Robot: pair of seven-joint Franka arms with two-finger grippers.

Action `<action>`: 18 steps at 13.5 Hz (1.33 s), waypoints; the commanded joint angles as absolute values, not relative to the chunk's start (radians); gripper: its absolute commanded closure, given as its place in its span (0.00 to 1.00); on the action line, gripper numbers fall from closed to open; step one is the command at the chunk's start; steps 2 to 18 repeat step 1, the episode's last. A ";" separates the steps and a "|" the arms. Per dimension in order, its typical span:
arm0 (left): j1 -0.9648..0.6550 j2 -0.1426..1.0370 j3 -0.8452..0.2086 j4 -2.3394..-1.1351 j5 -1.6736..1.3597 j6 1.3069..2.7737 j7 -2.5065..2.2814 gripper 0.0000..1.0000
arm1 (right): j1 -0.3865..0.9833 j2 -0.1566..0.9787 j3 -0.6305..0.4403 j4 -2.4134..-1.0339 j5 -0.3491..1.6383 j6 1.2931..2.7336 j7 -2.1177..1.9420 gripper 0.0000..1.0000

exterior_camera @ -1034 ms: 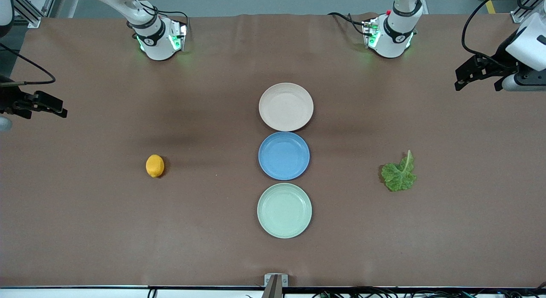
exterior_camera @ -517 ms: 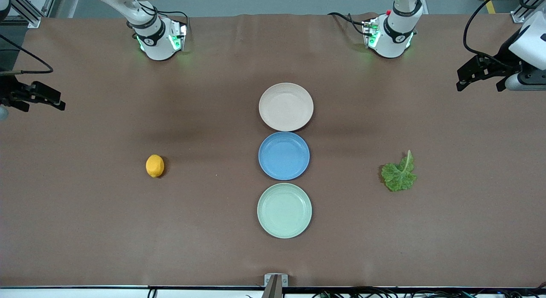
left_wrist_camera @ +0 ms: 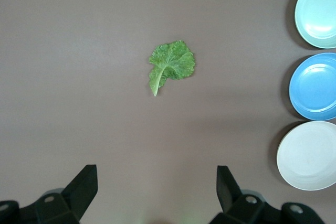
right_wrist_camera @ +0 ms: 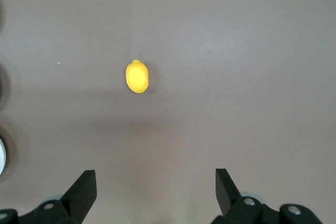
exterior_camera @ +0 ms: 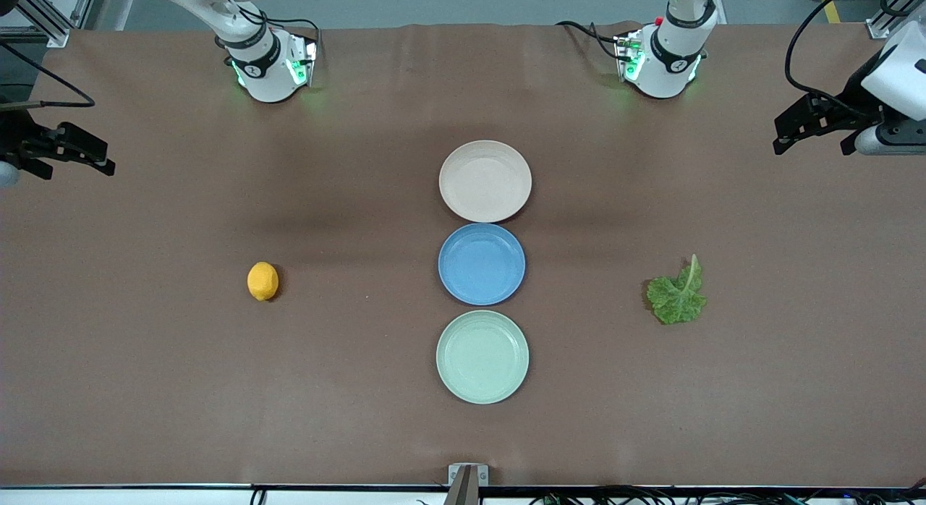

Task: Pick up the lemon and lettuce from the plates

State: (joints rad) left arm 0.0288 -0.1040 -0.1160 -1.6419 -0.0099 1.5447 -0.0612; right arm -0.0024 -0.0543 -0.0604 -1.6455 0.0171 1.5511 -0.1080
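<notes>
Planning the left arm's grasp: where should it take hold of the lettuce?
Probably from straight above, pinching the pale stem where it meets the crinkled blade. The lettuce lies flat on the table, stem pointing toward the arms' bases, so no side offers an edge. The left tool is open.

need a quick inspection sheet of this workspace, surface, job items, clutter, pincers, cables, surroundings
surface: brown mat-covered table, flat, bare between items.
job's things: small oval orange-yellow lemon on the mat toward the right arm's end; crinkled green lettuce leaf on the mat toward the left arm's end; round beige-pink plate and round pale mint plate both empty.
clutter: round blue plate between those two, empty.
grippers: left pincer open, above the mat near the lettuce; right pincer open, above the mat near the lemon.
cables: black cables at the table ends.
surroundings: grey floor, metal frame posts, two more white robot arms at the far edge.
</notes>
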 commanded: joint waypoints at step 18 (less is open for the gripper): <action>0.029 -0.086 -0.121 -1.614 0.011 1.523 -0.057 0.00 | 0.003 -0.092 -0.060 -1.684 0.005 1.557 -0.112 0.00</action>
